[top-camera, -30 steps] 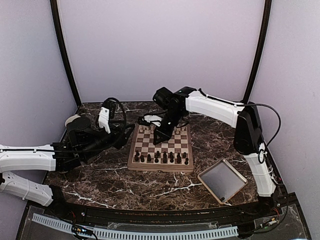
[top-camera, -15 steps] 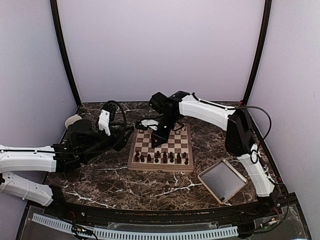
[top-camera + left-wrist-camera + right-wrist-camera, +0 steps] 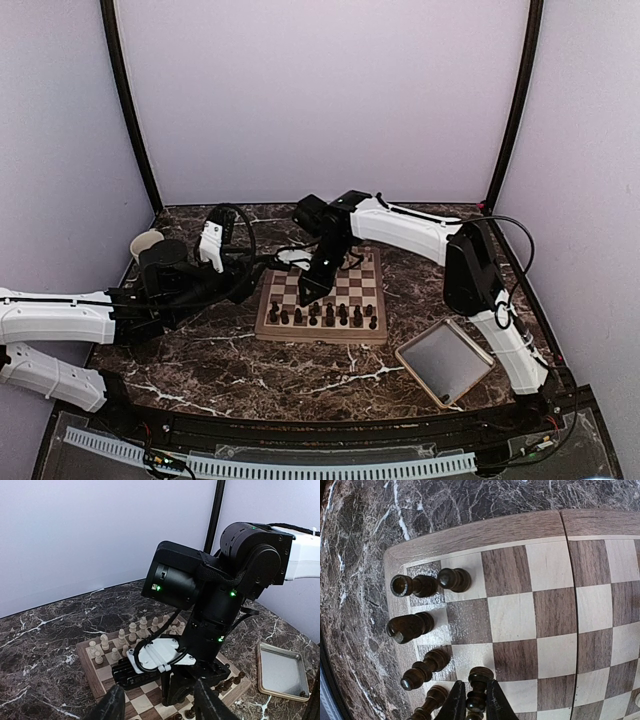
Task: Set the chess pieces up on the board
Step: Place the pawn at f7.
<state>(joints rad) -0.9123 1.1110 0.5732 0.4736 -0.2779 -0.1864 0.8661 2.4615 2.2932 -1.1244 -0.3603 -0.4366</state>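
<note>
The board [image 3: 320, 336] lies mid-table, with dark chess pieces [image 3: 326, 315] along its near rows and pale cream pieces [image 3: 356, 262] along its far edge. My right gripper [image 3: 309, 290] hangs over the board's left side. In the right wrist view it [image 3: 475, 702] is shut on a dark pawn [image 3: 479, 679] whose base is at a light square. Other dark pieces [image 3: 413, 625] stand by the rim [image 3: 470, 532]. My left gripper [image 3: 250, 276] is open and empty left of the board, and its fingers [image 3: 113, 706] frame the right arm.
A shallow grey tray [image 3: 445, 360] lies at the front right, also in the left wrist view [image 3: 282, 670]. A pale cup [image 3: 146, 243] stands at the far left. Black corner posts and pale walls close the table in.
My right gripper has moved down over the board's near-left squares. My left arm has shifted slightly towards the board.
</note>
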